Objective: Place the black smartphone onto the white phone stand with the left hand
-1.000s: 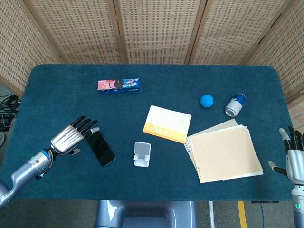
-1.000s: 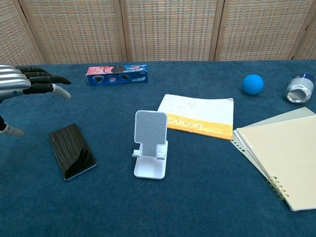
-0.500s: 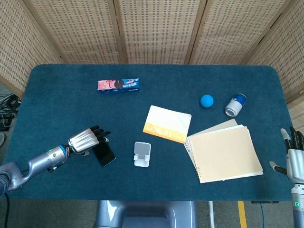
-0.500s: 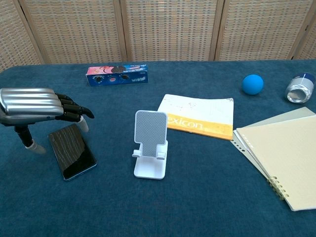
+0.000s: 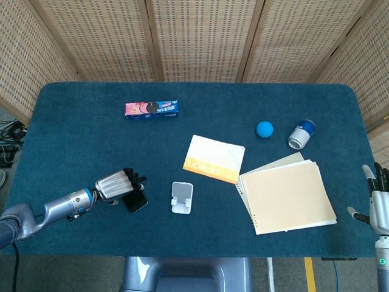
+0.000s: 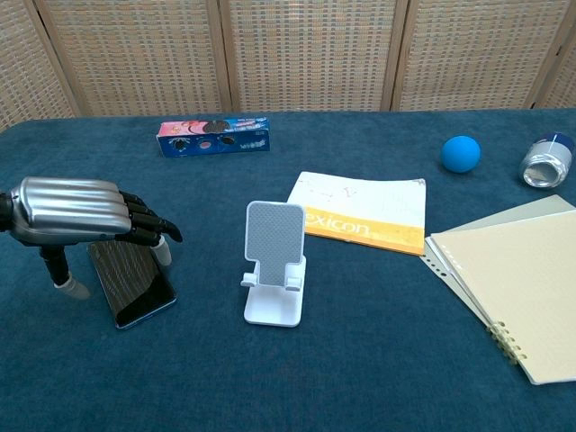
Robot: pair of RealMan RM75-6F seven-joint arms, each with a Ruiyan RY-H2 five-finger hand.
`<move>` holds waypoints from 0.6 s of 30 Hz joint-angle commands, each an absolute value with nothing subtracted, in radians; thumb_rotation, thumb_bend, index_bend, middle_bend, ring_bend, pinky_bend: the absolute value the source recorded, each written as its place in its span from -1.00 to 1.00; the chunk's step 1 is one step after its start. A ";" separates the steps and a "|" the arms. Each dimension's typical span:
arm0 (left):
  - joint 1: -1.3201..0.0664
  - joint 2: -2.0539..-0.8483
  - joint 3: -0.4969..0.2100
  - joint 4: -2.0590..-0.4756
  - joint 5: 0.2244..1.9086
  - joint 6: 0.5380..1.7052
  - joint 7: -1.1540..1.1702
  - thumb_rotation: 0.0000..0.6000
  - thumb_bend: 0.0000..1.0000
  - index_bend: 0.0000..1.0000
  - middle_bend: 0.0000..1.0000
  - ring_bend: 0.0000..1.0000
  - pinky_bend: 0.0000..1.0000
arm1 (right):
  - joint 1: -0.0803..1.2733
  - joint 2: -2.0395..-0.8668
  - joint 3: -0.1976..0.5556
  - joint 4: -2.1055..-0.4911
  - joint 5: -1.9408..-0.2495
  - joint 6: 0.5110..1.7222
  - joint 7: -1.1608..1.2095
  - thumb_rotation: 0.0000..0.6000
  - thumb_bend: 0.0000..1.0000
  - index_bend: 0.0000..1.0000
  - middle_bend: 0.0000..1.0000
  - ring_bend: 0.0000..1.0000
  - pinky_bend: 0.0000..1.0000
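Note:
The black smartphone (image 5: 137, 203) (image 6: 137, 286) lies flat on the blue table, left of the white phone stand (image 5: 182, 198) (image 6: 273, 262). My left hand (image 5: 118, 184) (image 6: 83, 212) hovers low over the phone's far half and covers it. Its fingertips (image 6: 163, 246) curve down by the phone's right edge and the thumb (image 6: 67, 283) reaches down at its left edge. I cannot see firm contact with the phone. The stand is upright and holds nothing. My right hand (image 5: 378, 205) hovers at the table's right edge, fingers spread, holding nothing.
A cookie box (image 5: 151, 109) (image 6: 214, 135) lies at the back left. An orange-and-white book (image 5: 213, 159) (image 6: 364, 211), a spiral notebook (image 5: 288, 196) (image 6: 508, 283), a blue ball (image 5: 264, 129) (image 6: 461, 153) and a tipped can (image 5: 301, 134) (image 6: 547, 162) occupy the right half.
My left hand has moved right and down from beside the phone to over it, and its fingers have curled downward around the phone. The phone, the stand and my right hand have stayed put.

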State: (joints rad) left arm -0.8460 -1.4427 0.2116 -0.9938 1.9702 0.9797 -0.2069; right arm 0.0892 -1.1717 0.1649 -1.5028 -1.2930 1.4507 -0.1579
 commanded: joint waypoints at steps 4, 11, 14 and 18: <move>-0.860 -1.466 0.223 -0.978 1.963 0.971 -0.216 1.00 -1.00 -0.48 -0.69 -0.55 -0.52 | 0.090 -1.171 0.166 -1.501 -1.290 1.448 -0.156 1.00 -1.00 -0.93 -1.00 -1.00 -1.00; -0.862 -1.500 0.247 -0.946 1.966 0.988 -0.220 1.00 -1.00 -0.45 -0.66 -0.52 -0.49 | 0.090 -1.170 0.166 -1.499 -1.286 1.446 -0.152 1.00 -1.00 -0.93 -1.00 -1.00 -1.00; -0.854 -1.519 0.248 -0.918 1.963 1.014 -0.218 1.00 -1.00 -0.37 -0.57 -0.44 -0.44 | 0.090 -1.169 0.166 -1.499 -1.287 1.446 -0.149 1.00 -1.00 -0.93 -1.00 -1.00 -1.00; -0.845 -1.541 0.255 -0.885 1.964 1.041 -0.217 1.00 -1.00 -0.13 -0.33 -0.25 -0.24 | 0.090 -1.168 0.165 -1.501 -1.287 1.443 -0.144 1.00 -1.00 -0.93 -1.00 -1.00 -1.00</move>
State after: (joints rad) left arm -0.8484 -1.5343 0.2521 -0.8924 1.9632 1.0339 -0.2175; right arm 0.0901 -1.1677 0.1653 -1.5008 -1.2875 1.4434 -0.1442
